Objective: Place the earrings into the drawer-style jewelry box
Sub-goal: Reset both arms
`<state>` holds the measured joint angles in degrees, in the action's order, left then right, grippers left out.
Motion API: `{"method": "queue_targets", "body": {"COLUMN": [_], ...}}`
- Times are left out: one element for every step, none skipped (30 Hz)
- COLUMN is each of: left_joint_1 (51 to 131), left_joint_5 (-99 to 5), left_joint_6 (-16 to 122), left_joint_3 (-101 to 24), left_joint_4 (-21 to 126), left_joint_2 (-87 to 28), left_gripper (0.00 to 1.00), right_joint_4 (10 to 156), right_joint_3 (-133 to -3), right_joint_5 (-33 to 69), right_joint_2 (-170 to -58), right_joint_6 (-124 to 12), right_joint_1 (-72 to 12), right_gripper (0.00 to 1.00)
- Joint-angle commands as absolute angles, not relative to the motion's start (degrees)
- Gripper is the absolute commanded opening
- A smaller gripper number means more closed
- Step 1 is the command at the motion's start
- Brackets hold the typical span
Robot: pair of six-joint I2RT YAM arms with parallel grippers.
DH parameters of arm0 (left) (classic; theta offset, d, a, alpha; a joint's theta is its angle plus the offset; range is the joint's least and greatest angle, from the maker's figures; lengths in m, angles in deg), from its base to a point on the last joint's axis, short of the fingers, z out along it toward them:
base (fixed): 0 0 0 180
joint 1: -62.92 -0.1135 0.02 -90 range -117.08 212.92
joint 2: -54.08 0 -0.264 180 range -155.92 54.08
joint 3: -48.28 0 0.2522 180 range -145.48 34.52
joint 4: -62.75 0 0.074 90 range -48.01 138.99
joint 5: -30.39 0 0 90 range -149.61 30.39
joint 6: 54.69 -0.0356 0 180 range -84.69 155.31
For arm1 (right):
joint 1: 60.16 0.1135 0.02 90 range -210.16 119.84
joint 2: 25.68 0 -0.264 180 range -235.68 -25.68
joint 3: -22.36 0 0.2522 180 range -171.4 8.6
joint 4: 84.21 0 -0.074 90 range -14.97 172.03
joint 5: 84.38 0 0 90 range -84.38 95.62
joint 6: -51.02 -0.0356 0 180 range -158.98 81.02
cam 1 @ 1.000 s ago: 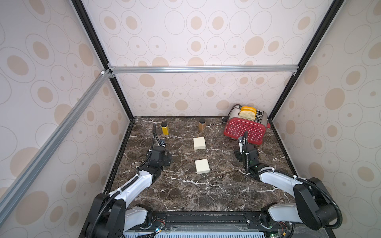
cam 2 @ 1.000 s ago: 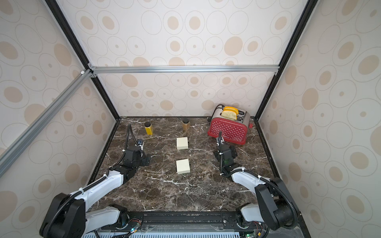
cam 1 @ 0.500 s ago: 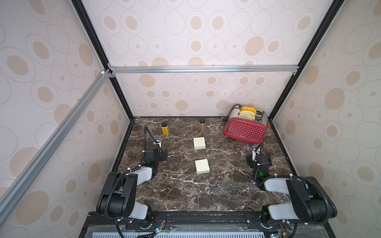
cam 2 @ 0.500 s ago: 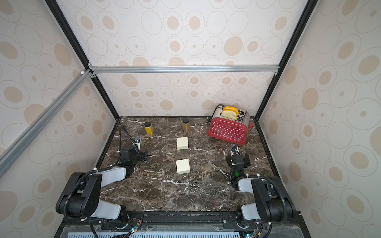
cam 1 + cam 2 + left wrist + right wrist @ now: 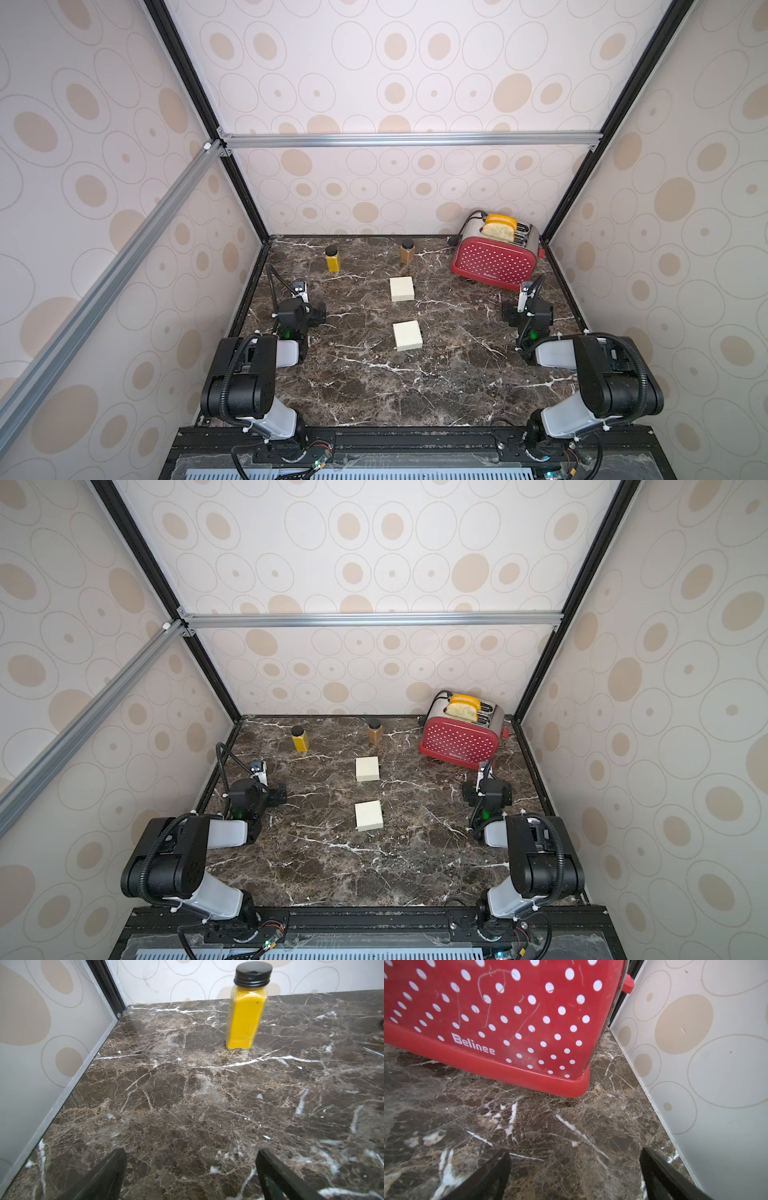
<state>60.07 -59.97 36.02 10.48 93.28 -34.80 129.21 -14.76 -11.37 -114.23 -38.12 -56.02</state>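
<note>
The left end effector (image 5: 191, 1155) has its jaws spread wide with only bare desk (image 5: 374, 386) between them, and the right end effector (image 5: 575, 1155) is just as wide and just as empty. We cannot see the earrings in any view; they may be too small to make out, or inside a box.

Two shut boxes sit mid-desk, the far cream box (image 5: 402, 288) and the near cream box (image 5: 407, 335), apart from each other. We cannot tell which one has the drawer. Both arms are folded low at the left and right edges, well apart from the boxes.

If a step remains, we judge it begins with finding the drawer face. We would steady the box body with one end effector while the other draws the drawer straight out, since a light box is likely to slide on polished stone. We would pinch any earring low and gently.

At the far edge stand the yellow jar (image 5: 246, 1020), the brown jar (image 5: 407, 252) and the red toaster (image 5: 508, 1022); the toaster is close to the right arm, so that arm should swing inward first.
</note>
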Motion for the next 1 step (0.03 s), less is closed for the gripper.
{"method": "queue_targets", "body": {"left_joint_1": [59.7], "left_joint_5": [-59.5], "left_joint_6": [36.5], "left_joint_3": [9.5], "left_joint_4": [95.9], "left_joint_2": [-34.5], "left_gripper": [0.99], "right_joint_4": [128.8], "right_joint_3": [-15.3], "right_joint_5": [-10.4], "right_joint_2": [-114.5], "right_joint_6": [-38.9], "right_joint_1": [-56.3], "right_gripper": [1.0]}}
